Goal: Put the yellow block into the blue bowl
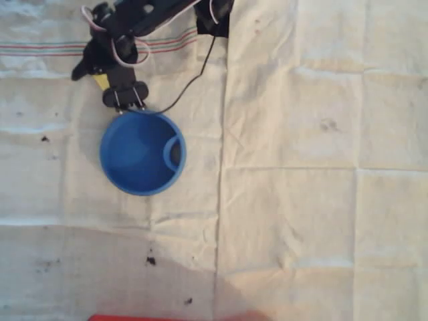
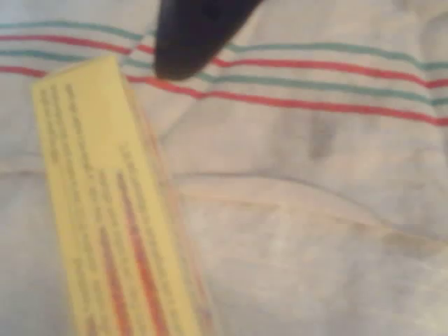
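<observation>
Okay, I had the gripper (image 1: pixel 100 73) hovering at eleven o'clock of the blue bowl (image 1: pixel 142 153), over the yellow block (image 2: pixel 112 210) on the cloth (image 1: pixel 301 167). Finger spread I couldn't tell. I reckoned squaring up across the block's narrow sides mattered.

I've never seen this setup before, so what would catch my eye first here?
The blue bowl, bright against the pale creased cloth, sits left of centre in the overhead view and has a round blue object inside. Just above it the black arm hunches over the yellow block, which looms large and blurred at the left of the wrist view.
</observation>
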`<action>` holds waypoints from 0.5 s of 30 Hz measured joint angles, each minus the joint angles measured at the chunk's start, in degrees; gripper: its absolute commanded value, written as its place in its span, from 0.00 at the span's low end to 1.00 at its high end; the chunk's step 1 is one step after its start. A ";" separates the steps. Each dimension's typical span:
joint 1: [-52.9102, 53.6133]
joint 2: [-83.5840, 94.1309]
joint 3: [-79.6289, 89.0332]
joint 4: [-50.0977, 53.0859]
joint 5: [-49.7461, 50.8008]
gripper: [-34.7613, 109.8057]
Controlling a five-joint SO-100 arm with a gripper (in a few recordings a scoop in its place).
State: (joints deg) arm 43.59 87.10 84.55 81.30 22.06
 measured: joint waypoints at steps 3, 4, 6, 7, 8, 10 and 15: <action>0.00 -2.20 0.00 0.00 0.00 0.50; 0.00 -2.72 0.00 0.00 0.00 0.50; 0.00 -3.16 0.00 0.00 0.00 0.50; 0.00 -3.16 0.00 0.00 0.00 0.50; 0.00 -3.25 0.00 0.00 0.00 0.50; 0.00 -3.25 0.00 0.00 0.00 0.50; 0.00 -6.77 0.00 0.00 0.00 0.50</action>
State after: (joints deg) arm 43.59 80.33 84.55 81.30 22.06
